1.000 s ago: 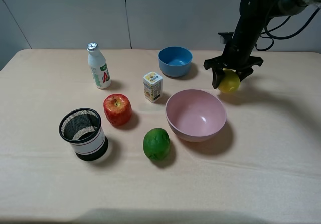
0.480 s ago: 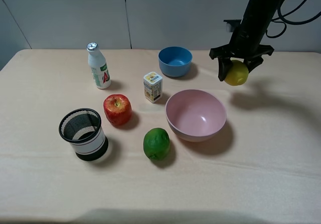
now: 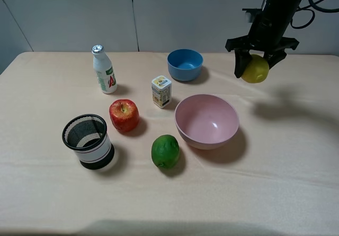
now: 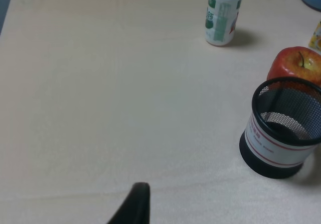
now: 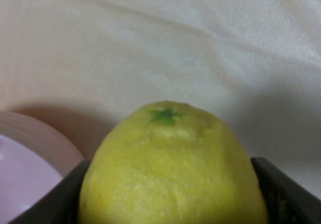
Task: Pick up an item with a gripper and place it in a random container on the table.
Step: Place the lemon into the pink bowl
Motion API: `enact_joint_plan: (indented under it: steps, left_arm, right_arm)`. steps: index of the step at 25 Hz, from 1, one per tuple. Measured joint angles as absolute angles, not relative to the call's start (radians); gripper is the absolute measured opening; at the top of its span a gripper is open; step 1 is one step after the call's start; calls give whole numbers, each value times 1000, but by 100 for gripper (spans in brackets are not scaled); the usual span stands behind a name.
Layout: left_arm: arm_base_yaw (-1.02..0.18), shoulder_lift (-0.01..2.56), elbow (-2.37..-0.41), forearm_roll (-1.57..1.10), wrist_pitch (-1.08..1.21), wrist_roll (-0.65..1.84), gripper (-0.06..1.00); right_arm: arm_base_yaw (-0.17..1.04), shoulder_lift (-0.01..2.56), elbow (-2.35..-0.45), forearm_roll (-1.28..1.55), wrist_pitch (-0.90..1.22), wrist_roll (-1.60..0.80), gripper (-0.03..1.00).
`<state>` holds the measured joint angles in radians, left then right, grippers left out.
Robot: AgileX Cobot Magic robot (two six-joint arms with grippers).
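Observation:
My right gripper (image 3: 257,66) is shut on the yellow lemon (image 3: 256,70) and holds it in the air, above the table and to the back right of the pink bowl (image 3: 207,121). In the right wrist view the lemon (image 5: 173,170) fills the space between the black fingers (image 5: 286,196), with the pink bowl's rim (image 5: 35,133) beside it. Of the left gripper only one black fingertip (image 4: 134,206) shows in the left wrist view, above bare beige table cloth (image 4: 100,108).
A blue bowl (image 3: 185,64) stands at the back. A white bottle (image 3: 104,70), a small yellow carton (image 3: 161,91), a red apple (image 3: 124,115), a green fruit (image 3: 165,151) and a black mesh cup (image 3: 88,141) stand left of the pink bowl.
My right gripper has risen with the lemon and moved a little to the right and back, off the table. Nothing else has moved.

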<state>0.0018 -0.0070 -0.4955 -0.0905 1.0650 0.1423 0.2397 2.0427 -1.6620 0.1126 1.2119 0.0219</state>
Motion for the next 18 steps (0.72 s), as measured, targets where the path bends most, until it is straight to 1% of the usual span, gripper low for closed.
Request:
enact_joint_plan:
  steps: [9,18]
  left_arm:
    - [2,-7,-495,-91,1065,142,99]
    - [2,-7,-495,-91,1065,142,99]
  right_arm:
    - [246,1975,-1659,153,1213,46,45]
    - [389,1924,-1606,105,1214,103,45]
